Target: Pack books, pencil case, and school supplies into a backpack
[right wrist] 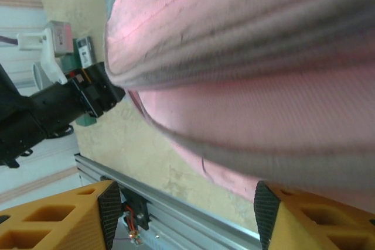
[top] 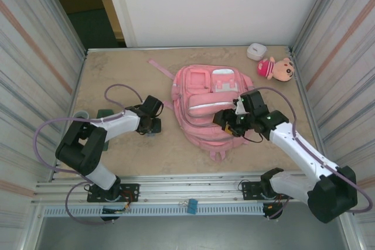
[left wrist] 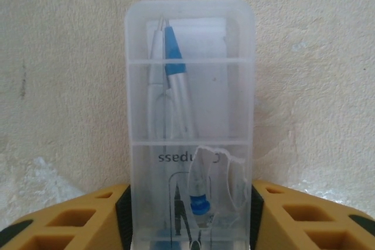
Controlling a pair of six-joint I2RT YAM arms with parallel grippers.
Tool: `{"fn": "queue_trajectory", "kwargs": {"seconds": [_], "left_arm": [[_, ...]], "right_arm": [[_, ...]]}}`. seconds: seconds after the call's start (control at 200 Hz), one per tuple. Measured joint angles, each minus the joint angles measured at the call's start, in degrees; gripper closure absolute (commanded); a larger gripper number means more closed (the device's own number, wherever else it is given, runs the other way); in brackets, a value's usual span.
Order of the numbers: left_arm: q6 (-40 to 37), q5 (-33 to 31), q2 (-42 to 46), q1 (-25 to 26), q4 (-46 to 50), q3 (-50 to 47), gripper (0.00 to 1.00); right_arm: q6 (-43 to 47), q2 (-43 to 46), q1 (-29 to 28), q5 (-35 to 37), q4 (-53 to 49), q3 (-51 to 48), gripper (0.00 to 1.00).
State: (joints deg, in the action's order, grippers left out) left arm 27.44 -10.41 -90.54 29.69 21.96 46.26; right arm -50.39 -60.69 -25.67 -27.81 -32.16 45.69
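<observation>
Backpack (right wrist: 263, 57) beyond parted right jaws, clear case (left wrist: 190, 115) between left jaws

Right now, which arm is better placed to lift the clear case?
Left. The left gripper straddles the case, a finger at each side. The right gripper is across the table at the backpack, jaws open.

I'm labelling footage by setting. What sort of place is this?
Probably a robot lab test cell: two arms bolted to a metal rail, panel walls enclosing the table, and a staged pink backpack.
</observation>
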Motion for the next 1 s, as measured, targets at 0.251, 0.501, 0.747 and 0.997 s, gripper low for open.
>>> {"fn": "queue_trajectory", "kwargs": {"seconds": [0.251,0.501,0.747,0.997], "left_arm": [[0.9,0.5,2.9,-0.4,-0.3,-1.0,0.64],[-1.0,3.7,14.2,-0.4,-1.2,-1.2,0.67],[-16.0,15.3,28.8,-0.4,-11.1,-6.4,0.70],[-38.2,32.3,34.4,-0.4,-15.1,-8.5,0.72]], "right_arm": [[1.0,7.1,-0.2,1.1,-9.7,0.6,0.38],[3.3,11.0,-0.2,0.8,-10.9,5.0,0.39],[5.9,3.5,-0.3,-2.6,-4.2,7.8,0.42],[7.6,-9.8,-4.9,-6.3,1.6,14.5,0.42]]}}
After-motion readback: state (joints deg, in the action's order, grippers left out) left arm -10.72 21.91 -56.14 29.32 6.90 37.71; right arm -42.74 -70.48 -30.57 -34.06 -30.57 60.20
